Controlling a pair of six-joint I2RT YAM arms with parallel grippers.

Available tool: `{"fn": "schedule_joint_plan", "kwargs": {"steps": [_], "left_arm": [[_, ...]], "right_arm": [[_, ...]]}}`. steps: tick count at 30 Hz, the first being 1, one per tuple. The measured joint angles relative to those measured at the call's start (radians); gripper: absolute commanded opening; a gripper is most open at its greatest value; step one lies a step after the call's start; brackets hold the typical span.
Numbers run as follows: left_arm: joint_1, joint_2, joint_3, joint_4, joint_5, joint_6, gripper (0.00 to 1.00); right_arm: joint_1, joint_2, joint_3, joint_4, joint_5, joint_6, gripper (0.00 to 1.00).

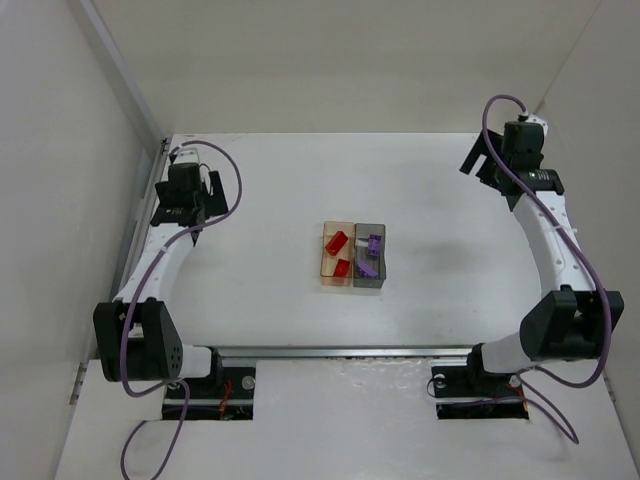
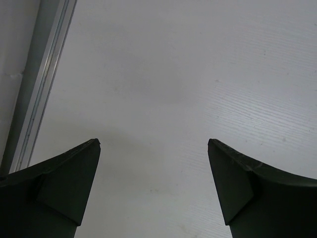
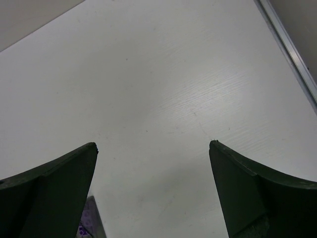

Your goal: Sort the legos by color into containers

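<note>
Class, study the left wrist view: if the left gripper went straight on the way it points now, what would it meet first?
Probably the bare white table; nothing else lies ahead of the left gripper. The metal rail sits off to one side.

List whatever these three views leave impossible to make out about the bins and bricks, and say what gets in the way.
- Top view: the purple legos in the grey bin are too small to count for certain.
- Right wrist view: only a grey sliver with purple shows, probably that bin, cut by the bottom edge and hidden behind a finger of the right gripper.
- Left wrist view: no bin in frame, only table beyond the left gripper.
</note>
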Motion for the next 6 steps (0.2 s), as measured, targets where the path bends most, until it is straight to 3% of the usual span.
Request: {"fn": "schedule_joint_plan", "kwargs": {"steps": [6], "left_arm": [[0.006,0.000,0.000,0.009,0.028,0.000,0.88]], "right_arm": [[0.000,-0.022,-0.027,0.030,-0.001,-0.027,1.00]]}}
